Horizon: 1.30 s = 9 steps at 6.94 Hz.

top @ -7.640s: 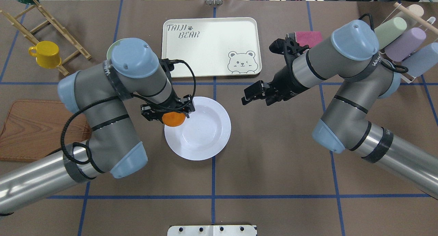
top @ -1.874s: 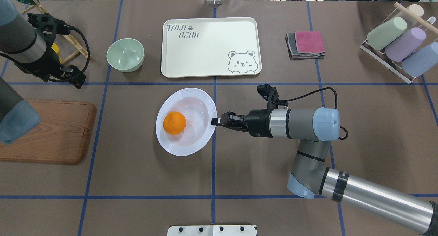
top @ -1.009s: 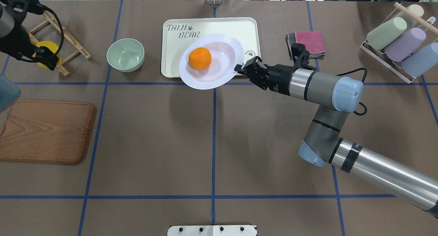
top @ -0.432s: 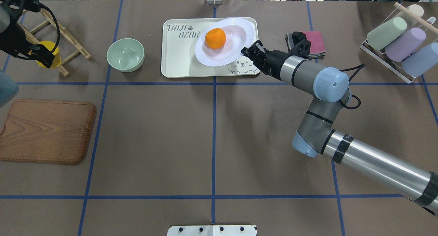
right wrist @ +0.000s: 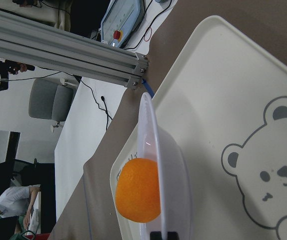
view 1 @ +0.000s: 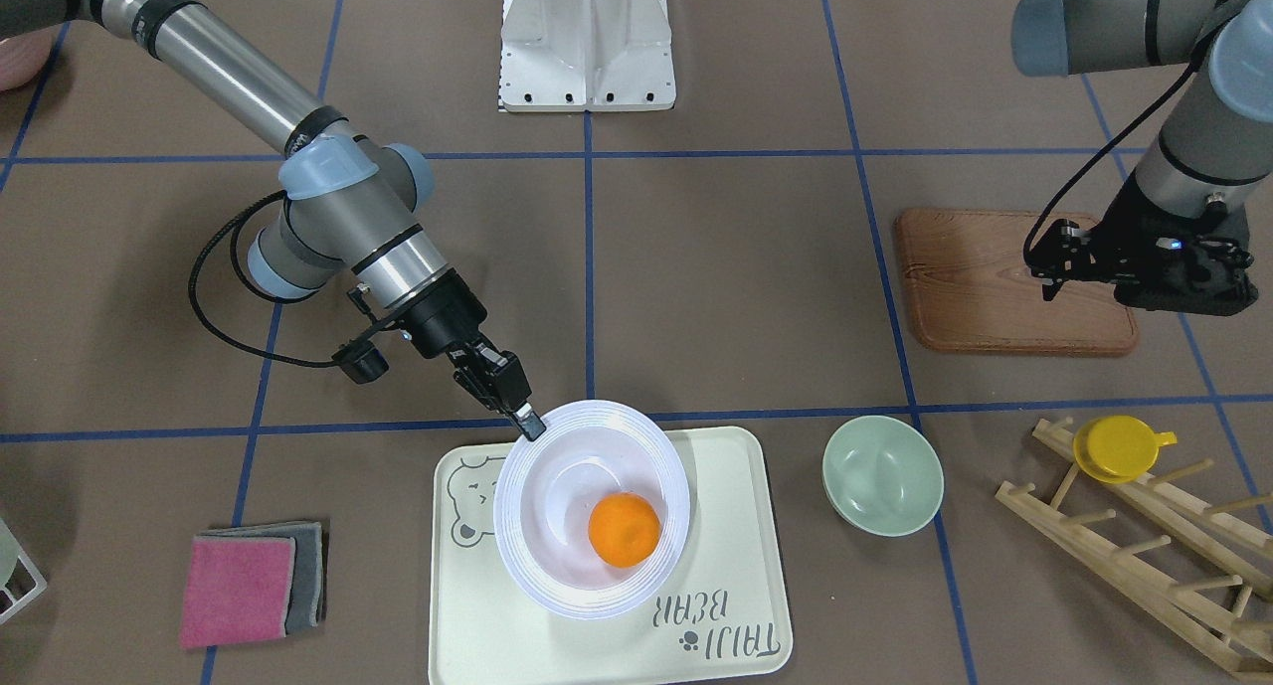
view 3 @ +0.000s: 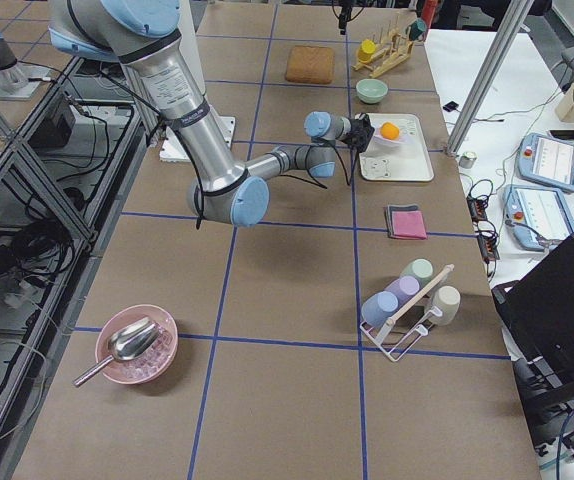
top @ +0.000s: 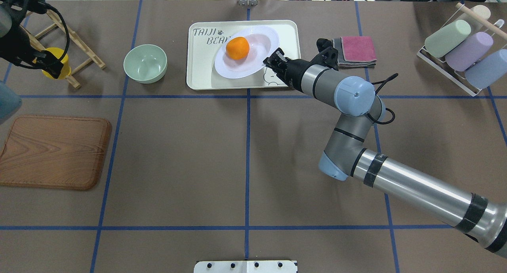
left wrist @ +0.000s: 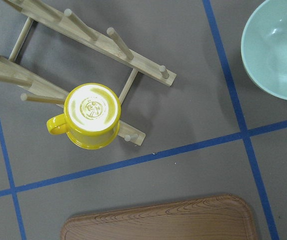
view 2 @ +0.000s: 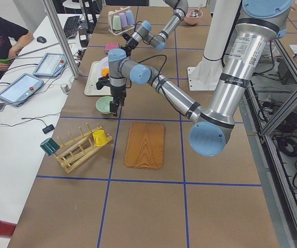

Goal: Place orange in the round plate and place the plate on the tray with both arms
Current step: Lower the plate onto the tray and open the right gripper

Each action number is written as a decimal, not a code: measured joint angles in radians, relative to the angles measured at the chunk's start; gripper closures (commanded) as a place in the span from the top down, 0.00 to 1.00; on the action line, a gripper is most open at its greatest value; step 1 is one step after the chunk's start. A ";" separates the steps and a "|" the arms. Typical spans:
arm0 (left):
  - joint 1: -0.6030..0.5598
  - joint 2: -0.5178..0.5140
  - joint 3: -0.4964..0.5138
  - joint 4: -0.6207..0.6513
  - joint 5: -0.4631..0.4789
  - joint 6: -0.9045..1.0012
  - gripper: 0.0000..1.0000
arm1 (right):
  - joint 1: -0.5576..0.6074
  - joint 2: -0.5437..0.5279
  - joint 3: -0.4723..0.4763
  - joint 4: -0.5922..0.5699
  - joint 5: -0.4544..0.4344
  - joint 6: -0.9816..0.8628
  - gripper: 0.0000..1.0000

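The orange (top: 237, 48) lies in the white round plate (top: 257, 63). My right gripper (top: 271, 61) is shut on the plate's right rim and holds it over the cream tray (top: 202, 67), partly covering the bear drawing. A shadow under the plate suggests it hangs slightly above the tray. The right wrist view shows the plate's rim (right wrist: 148, 130) edge-on, the orange (right wrist: 138, 197) behind it and the tray (right wrist: 223, 75) beyond. My left gripper (top: 53, 69) hovers far left over the wooden rack, holding nothing; it is open.
A pale-green bowl (top: 145, 63) sits left of the tray. A yellow cup (left wrist: 91, 116) hangs on the wooden rack (top: 75, 47). A wood-grain board (top: 55, 152) lies at the left, folded cloths (top: 356, 51) right of the tray, and a cup holder (top: 459, 47) far right.
The left gripper let the orange go into the plate and withdrew to the far left. The right gripper took the plate's rim and carried it from mid-table over the tray, lately shifting left.
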 measured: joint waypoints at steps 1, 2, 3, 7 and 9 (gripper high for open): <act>0.000 0.000 0.002 0.000 -0.001 0.000 0.98 | -0.006 0.018 -0.019 -0.013 -0.004 0.001 0.17; 0.000 -0.001 0.002 0.000 -0.001 0.000 0.98 | -0.009 0.026 -0.028 -0.024 -0.008 0.000 0.67; -0.001 -0.001 0.002 0.000 -0.001 0.000 0.98 | -0.010 0.029 -0.032 -0.042 -0.012 -0.002 0.75; -0.003 -0.001 -0.002 0.000 -0.001 0.000 0.98 | 0.013 0.026 -0.024 -0.101 0.000 -0.017 1.00; -0.004 -0.001 -0.003 0.001 -0.001 0.000 0.98 | 0.050 -0.001 0.069 -0.197 0.147 -0.112 1.00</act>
